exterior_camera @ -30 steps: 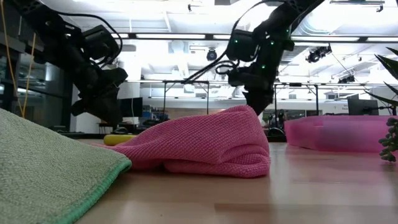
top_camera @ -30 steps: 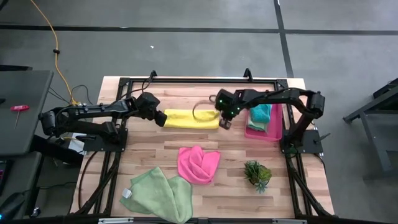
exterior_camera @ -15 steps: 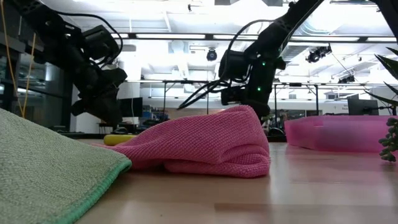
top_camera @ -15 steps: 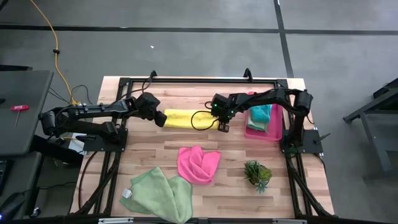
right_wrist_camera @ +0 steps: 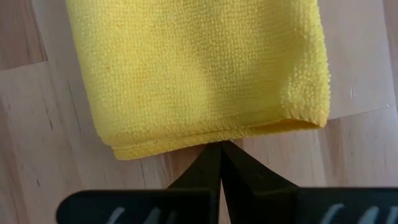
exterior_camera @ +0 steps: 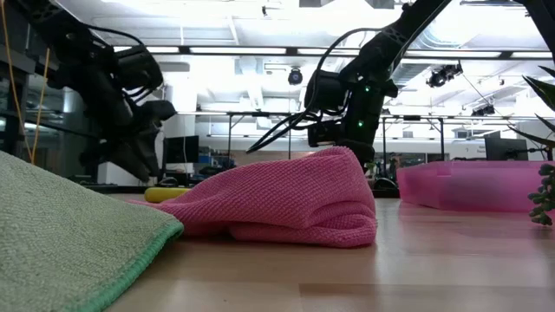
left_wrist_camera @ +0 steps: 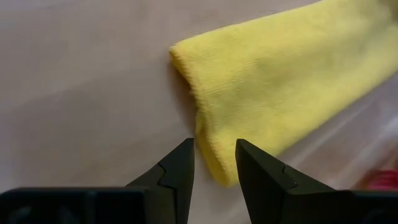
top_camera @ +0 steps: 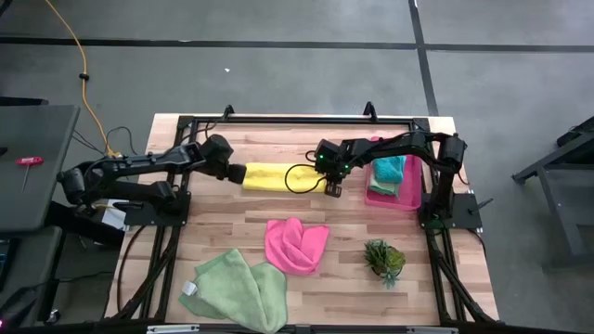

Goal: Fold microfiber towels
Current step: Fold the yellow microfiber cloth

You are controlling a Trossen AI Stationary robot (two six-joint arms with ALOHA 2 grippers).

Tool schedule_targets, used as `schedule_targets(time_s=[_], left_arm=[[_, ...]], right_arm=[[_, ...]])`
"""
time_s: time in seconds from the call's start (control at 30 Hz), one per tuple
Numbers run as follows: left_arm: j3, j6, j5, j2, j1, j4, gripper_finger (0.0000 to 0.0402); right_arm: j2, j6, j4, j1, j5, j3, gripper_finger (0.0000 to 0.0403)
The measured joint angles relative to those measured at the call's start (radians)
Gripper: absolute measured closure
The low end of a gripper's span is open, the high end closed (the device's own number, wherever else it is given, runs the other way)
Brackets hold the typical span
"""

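The left gripper (left_wrist_camera: pixel 214 163) has backed off the yellow towel (top_camera: pixel 283 176), fingers apart and empty; the right gripper (top_camera: pixel 333 190), pinched shut, holds nothing, so the folded towel lies released at the table's far middle

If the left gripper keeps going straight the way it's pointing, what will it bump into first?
Probably the yellow towel. The left gripper has its jaws open right at the towel's near edge, with nothing between them and the cloth. How high it sits above the table is hard to judge.
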Motion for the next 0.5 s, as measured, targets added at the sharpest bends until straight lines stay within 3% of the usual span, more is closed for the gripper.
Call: schedule_targets(time_s=[0.23, 0.37, 0.5], left_arm=[[0.0, 0.006, 0.044, 0.001, 0.029, 0.011, 0.0284], [0.0, 0.009, 0.094, 0.001, 0.025, 0.018, 0.0252], [0.0, 0.035, 0.077, 0.002, 0.008, 0.018, 0.0207]], right_arm=[[0.001, 0.003, 0.001, 0.0, -0.001, 0.0, 0.0403], [0.001, 0.003, 0.003, 0.0, -0.001, -0.001, 0.0403], [0.001, 0.002, 0.004, 0.0, -0.001, -0.001, 0.0403]])
